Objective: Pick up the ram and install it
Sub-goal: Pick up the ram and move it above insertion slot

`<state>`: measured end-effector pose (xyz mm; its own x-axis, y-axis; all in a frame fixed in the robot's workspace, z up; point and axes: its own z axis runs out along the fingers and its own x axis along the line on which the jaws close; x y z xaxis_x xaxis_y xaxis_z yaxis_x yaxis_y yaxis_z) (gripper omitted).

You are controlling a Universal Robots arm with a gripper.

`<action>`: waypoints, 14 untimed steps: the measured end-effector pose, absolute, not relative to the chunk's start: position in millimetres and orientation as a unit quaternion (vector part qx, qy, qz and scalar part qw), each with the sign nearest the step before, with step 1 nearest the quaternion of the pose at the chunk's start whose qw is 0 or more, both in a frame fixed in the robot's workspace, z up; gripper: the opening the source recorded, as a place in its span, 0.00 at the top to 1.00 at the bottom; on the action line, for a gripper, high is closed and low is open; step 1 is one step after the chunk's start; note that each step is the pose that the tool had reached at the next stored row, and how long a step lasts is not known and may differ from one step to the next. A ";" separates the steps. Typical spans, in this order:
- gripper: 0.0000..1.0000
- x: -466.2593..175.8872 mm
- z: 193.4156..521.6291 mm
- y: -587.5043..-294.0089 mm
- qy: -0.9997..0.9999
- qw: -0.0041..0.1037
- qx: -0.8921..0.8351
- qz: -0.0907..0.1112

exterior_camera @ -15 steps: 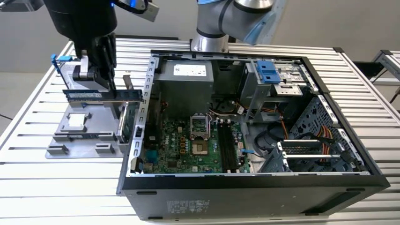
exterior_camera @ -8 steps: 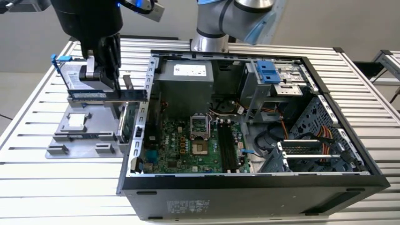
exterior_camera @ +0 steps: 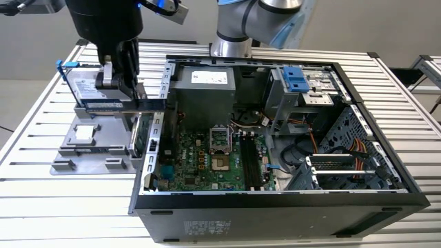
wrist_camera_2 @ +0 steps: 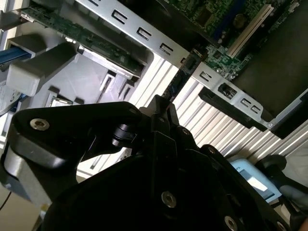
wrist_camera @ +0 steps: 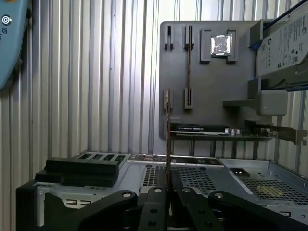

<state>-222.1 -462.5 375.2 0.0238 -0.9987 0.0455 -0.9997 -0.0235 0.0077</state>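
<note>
Ram (exterior_camera: 110,105), a thin flat dark blue stick with a pale label, is pinched on its long edge between the gripper's (exterior_camera: 124,97) narrow black fingers. It hangs level above the grey moulded tray (exterior_camera: 82,155), its far end at the open computer case's (exterior_camera: 276,204) slotted metal wall. In the first wrist view it shows as a slim line (wrist_camera: 168,125). The silver hard drive (exterior_camera: 86,82) with blue clips and the green card (wrist_camera: 211,136) stand on the tray close by, on the ribbed metal table (exterior_camera: 41,119)
</note>
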 end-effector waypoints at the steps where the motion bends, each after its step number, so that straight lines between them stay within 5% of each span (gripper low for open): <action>1: 1.00 -221.0 375.2 -462.5 -0.698 0.019 0.715 0.014; 14: 1.00 -205.5 375.2 -462.4 -0.699 0.019 0.715 0.014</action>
<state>-205.5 -462.4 375.2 0.0238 -0.9987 0.0455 -0.9997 -0.0234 0.0076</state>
